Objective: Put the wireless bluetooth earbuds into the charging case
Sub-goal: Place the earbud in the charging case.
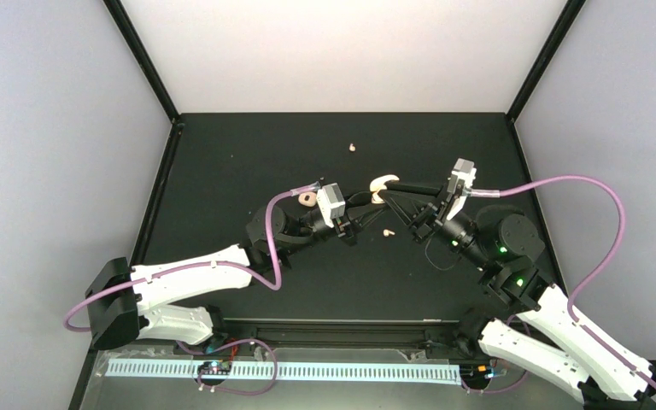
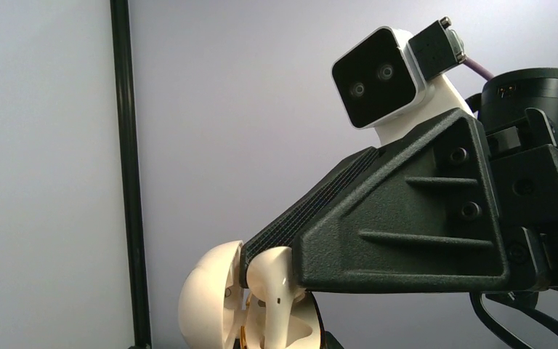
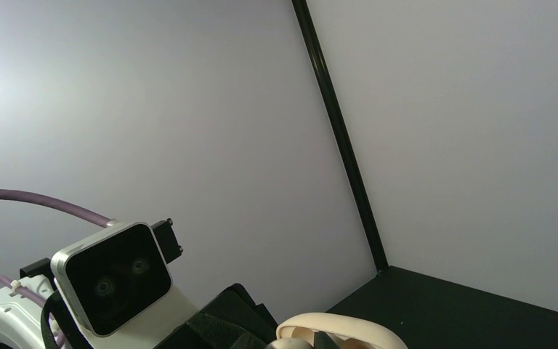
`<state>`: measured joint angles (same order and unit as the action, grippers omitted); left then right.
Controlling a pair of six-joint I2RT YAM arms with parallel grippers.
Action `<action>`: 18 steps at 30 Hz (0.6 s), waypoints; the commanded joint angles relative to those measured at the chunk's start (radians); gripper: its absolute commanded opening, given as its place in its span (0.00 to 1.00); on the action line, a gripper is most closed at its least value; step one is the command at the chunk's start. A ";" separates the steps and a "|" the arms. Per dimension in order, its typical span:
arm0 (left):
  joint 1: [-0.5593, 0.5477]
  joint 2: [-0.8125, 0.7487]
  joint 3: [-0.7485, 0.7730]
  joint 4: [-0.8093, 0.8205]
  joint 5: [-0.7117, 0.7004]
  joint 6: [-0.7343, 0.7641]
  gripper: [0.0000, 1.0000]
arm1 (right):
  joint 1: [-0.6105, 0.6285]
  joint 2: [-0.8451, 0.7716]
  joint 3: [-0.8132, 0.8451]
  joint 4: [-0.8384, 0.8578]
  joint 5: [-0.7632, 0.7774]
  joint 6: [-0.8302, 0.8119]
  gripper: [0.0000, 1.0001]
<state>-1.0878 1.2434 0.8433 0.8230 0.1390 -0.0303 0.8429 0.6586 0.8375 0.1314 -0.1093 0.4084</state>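
The open cream charging case (image 1: pixel 383 183) is held up mid-table by my left gripper (image 1: pixel 366 203), which looks shut on its base. In the left wrist view the case (image 2: pixel 207 298) sits at the bottom edge with its lid swung left. My right gripper (image 1: pixel 387 191) is shut on one earbud (image 2: pixel 276 280), with the head pinched at its fingertips (image 2: pixel 407 218) and the stem pointing down into the case's well. The right wrist view shows only the case's rim (image 3: pixel 349 331). Two more earbuds lie loose on the mat, one far (image 1: pixel 353 147) and one near (image 1: pixel 387 231).
A cream ring-shaped object (image 1: pixel 307 198) lies beside the left wrist. The black mat (image 1: pixel 248 162) is bounded by black frame posts and pale walls. The purple cables (image 1: pixel 564 181) loop from both wrists. The two wrists are close together, each camera facing the other.
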 commanded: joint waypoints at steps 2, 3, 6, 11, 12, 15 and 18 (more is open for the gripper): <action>0.000 -0.018 0.042 0.035 0.016 -0.011 0.02 | 0.000 -0.006 -0.010 -0.018 0.003 -0.010 0.22; -0.001 -0.017 0.041 0.035 0.017 -0.010 0.02 | 0.001 -0.006 -0.009 -0.017 0.004 -0.010 0.23; -0.001 -0.018 0.039 0.030 0.020 -0.004 0.02 | 0.000 -0.005 -0.006 -0.020 0.009 -0.009 0.26; -0.001 -0.018 0.034 0.022 0.034 0.006 0.02 | 0.001 -0.001 0.007 -0.025 0.014 -0.005 0.29; -0.001 -0.016 0.034 0.019 0.037 0.008 0.02 | 0.000 0.003 0.012 -0.028 0.013 -0.005 0.28; -0.003 -0.016 0.031 0.016 0.040 0.007 0.02 | 0.001 0.012 0.021 -0.034 0.011 -0.003 0.24; -0.003 -0.014 0.031 0.014 0.043 0.007 0.01 | 0.000 0.019 0.027 -0.036 0.010 -0.003 0.19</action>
<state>-1.0878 1.2434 0.8433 0.8082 0.1436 -0.0277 0.8429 0.6640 0.8410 0.1204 -0.1093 0.4053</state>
